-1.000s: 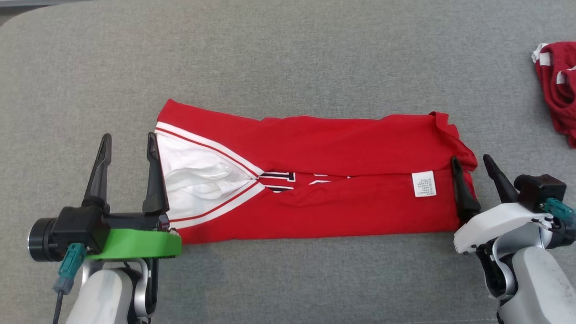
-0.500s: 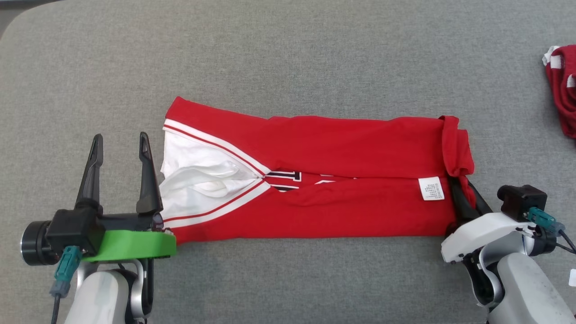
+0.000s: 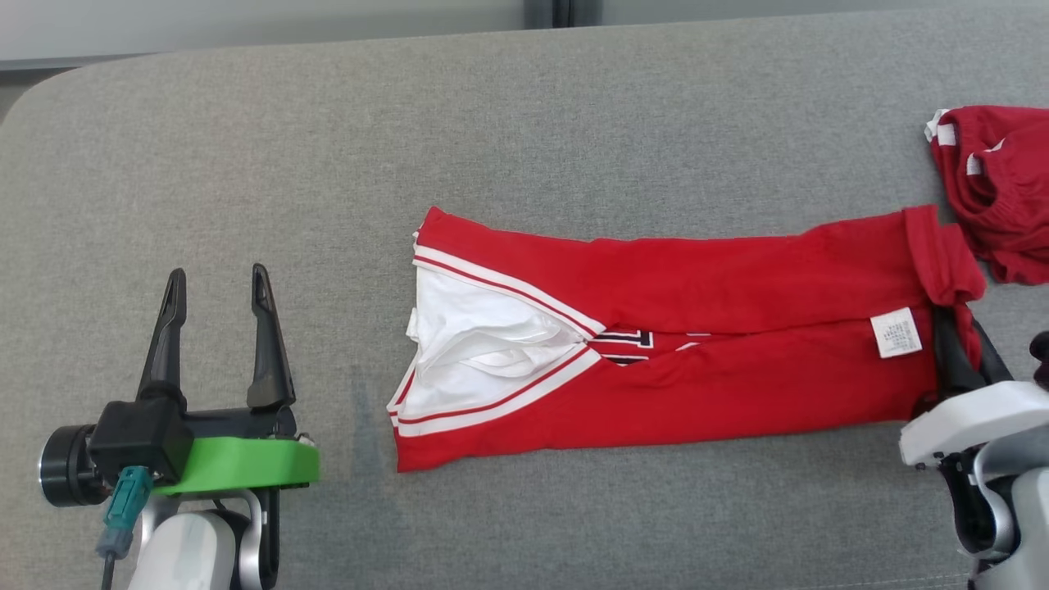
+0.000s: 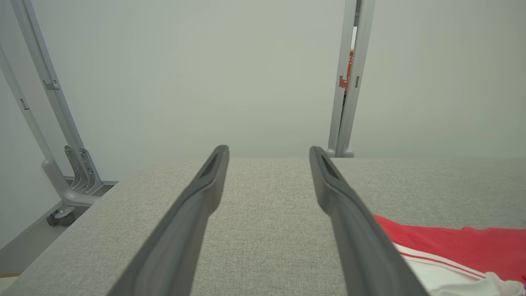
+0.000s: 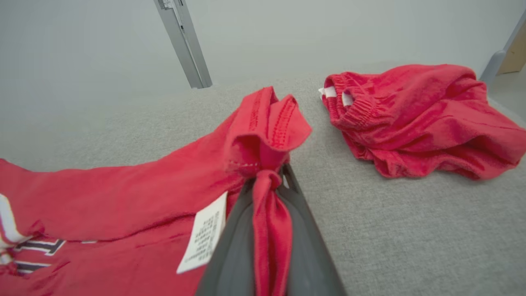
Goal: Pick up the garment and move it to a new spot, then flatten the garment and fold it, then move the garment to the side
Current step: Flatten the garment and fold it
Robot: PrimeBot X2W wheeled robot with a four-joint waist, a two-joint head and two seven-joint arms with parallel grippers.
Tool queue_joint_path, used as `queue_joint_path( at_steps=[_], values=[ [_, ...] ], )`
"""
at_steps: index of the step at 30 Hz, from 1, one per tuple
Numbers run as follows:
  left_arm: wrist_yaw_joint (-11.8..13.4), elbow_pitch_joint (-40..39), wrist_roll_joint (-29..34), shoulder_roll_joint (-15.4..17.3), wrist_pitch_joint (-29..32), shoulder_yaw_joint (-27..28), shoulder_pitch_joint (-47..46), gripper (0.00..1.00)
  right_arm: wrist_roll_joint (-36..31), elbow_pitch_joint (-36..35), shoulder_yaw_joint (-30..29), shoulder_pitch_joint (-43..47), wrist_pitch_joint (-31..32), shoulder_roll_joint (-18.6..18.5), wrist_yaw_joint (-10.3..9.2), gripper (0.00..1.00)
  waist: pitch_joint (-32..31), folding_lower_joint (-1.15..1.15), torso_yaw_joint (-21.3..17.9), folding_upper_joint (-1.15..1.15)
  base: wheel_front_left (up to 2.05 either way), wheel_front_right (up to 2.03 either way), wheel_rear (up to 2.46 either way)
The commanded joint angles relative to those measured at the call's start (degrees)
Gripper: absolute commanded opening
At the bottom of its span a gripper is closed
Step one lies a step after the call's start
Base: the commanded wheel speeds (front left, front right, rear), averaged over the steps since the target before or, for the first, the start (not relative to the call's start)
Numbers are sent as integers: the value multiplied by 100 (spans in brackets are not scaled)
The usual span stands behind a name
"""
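left tool (image 3: 217,272): fingers apart, empty | right tool (image 3: 960,340): clamped on garment (image 3: 737,279)

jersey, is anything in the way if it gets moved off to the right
Yes: crumpled red shorts lie just past the jersey at its right end, close to the corner pinched in the right end effector.

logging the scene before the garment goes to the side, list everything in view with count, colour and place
jersey: one, red with white trim, folded into a long strip mid-table
care label: one, white, on the jersey near its right end
shorts: one pair, red, crumpled at the far right, just past the jersey's end
padded table: one, grey fabric, under everything
frame posts: two, grey metal, beyond the table's far edge
left gripper: one, dark fingers, open over bare table left of the jersey
right gripper: one, dark fingers, shut on the jersey's right end
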Motion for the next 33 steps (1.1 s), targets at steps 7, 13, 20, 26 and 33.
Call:
queue_joint_path(
  at_steps=[7, 13, 20, 26, 33],
  values=[
    [-19, 20, 111, 16, -26, -18, 99, 100, 37, -1113, 961, -274, 788, 527, -8, 0, -195, 0, 35, 0, 0, 0, 0],
    [-36, 38, 121, -28, -14, -129, 60, 100, 375, -934, 1998, -683, 893, 940, -8, 0, -180, 0, 270, 0, 0, 0, 0],
    [-109, 131, 98, -122, -12, -321, -67, 100, 1071, 16, 3062, -1264, 455, 1054, -6, 0, 4, 0, 743, 0, 0, 0, 0],
    [-166, 246, 93, -214, -15, -412, -186, 100, 1676, 888, 3804, -1868, 2, 1049, -6, 0, 167, 0, 1028, 0, 0, 0, 0],
    [-200, 324, 102, -294, -20, -389, -287, 100, 1979, 1630, 4422, -2497, -570, 1054, -5, 100, 283, 0, 1099, 0, 0, 0, 0]
  ],
)
